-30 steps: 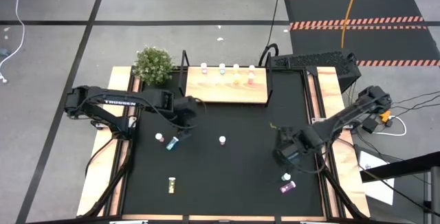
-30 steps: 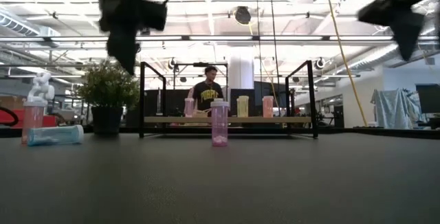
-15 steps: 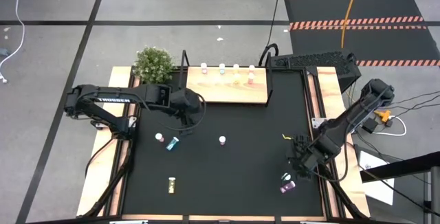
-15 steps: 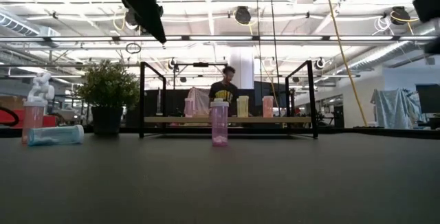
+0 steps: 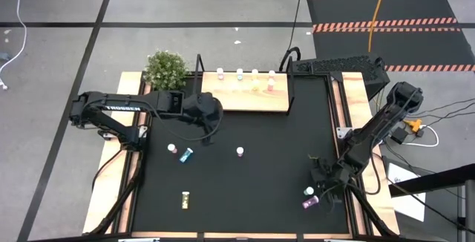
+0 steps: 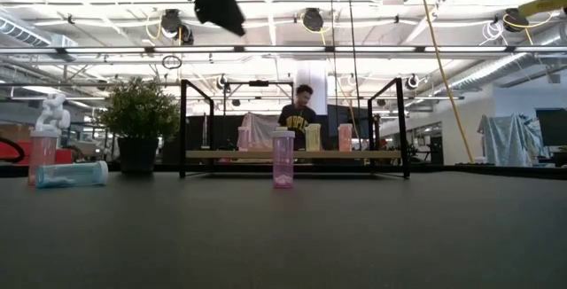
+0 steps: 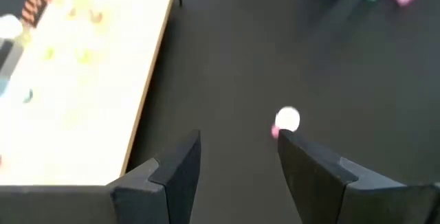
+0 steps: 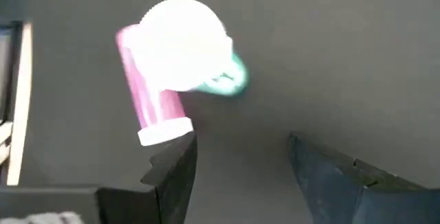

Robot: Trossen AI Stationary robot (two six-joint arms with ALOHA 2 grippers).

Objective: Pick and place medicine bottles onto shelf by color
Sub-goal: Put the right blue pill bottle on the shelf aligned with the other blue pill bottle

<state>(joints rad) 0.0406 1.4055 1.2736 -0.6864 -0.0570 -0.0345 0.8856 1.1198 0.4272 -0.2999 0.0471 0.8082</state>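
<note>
Right gripper (image 8: 237,165): fingers apart, empty, poised above an upright teal bottle (image 8: 230,80) and a toppled pink bottle (image 8: 148,104) near the worktop's right front corner. These bottles look light, rigid and slick; grip the body below the cap. Left gripper (image 7: 237,155): fingers apart, empty, beside the shelf (image 5: 245,93).

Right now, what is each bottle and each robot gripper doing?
Left gripper: open, empty, beside the shelf.
Right gripper: open, empty, above two bottles.
Teal bottle: upright.
Purple bottle: lying down.
Pink bottle: upright, mid-table.
Yellow bottle: lying down.
</note>
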